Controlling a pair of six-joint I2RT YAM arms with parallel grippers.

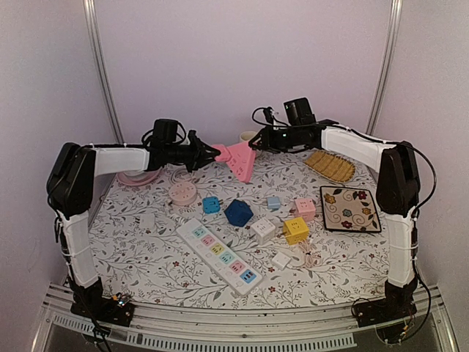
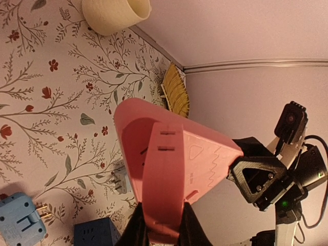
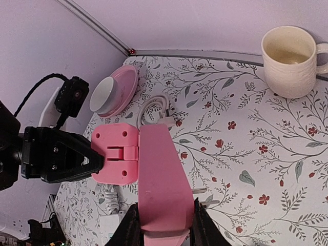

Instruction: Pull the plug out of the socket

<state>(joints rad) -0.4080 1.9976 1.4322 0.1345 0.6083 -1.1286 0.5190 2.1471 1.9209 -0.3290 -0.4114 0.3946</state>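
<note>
While both arms meet above the far middle of the table (image 1: 146, 257), the pink triangular socket (image 1: 238, 160) hangs in the air between them. The left gripper (image 1: 215, 154) is clamped on its narrow end (a square pink block (image 3: 115, 154) with round holes), the right gripper (image 1: 253, 144) closed on its broad slab (image 3: 161, 184); where plug meets socket I cannot tell.

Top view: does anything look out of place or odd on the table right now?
Only the pink socket: it hangs tilted in the air above the table, clamped between the left hand and the right hand, not lying down by the power strip. Nothing looks spilled or broken.
</note>
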